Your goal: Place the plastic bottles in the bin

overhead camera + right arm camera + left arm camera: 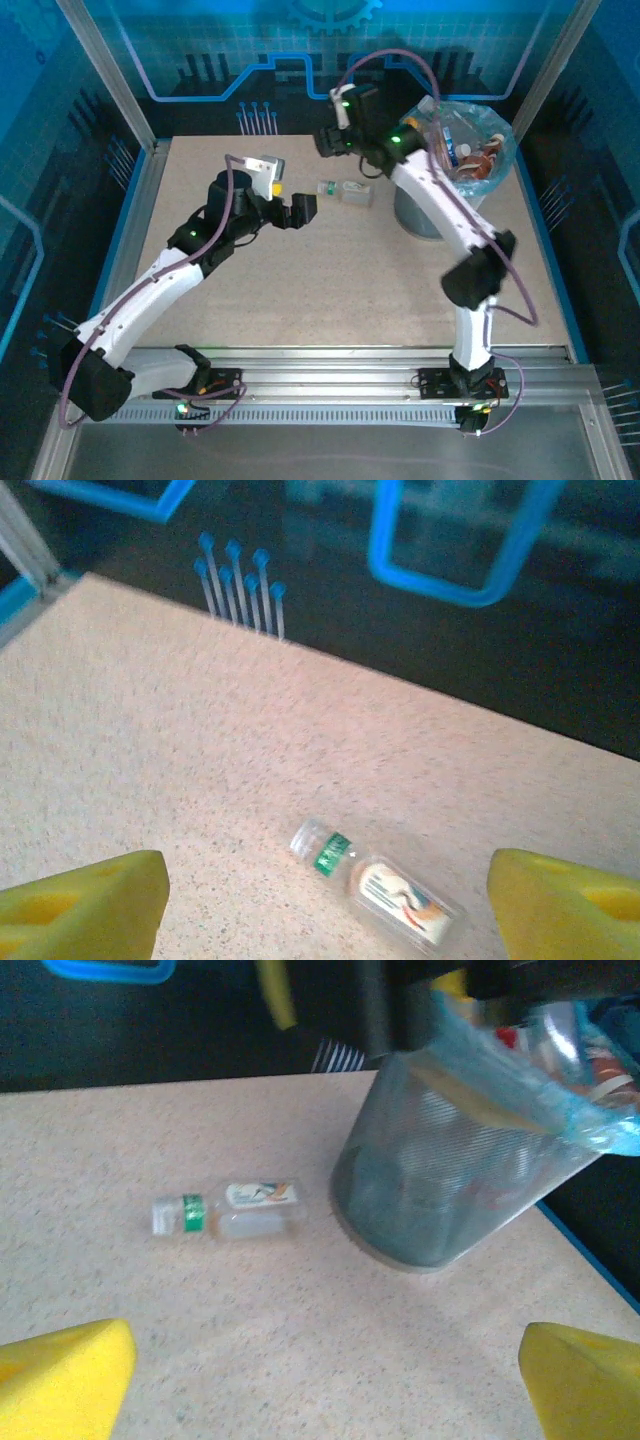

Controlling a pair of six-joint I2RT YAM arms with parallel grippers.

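1. Plastic bottles [468, 155] with coloured labels lie inside the bin [415, 215], under the rim of its light-blue bag [503, 130]. In the top view the bin stands at about 2 o'clock on the tabletop [300, 300].
2. One clear bottle [345, 192] with a green band [193, 1214] near its neck lies on its side on the tabletop, at 9 o'clock from the bin and near it.
3. The left tool [298, 212] is at 8 o'clock from this clear bottle, close to it but apart. Its yellow fingers [65, 1375] are spread wide, with nothing between them.
4. The right tool [330, 138] is at 12 o'clock from the clear bottle. Its yellow fingers [85, 900] are also spread wide and pinch nothing.
5. In the right wrist view the clear bottle [385, 885] lies between the two fingers and touches neither of them.
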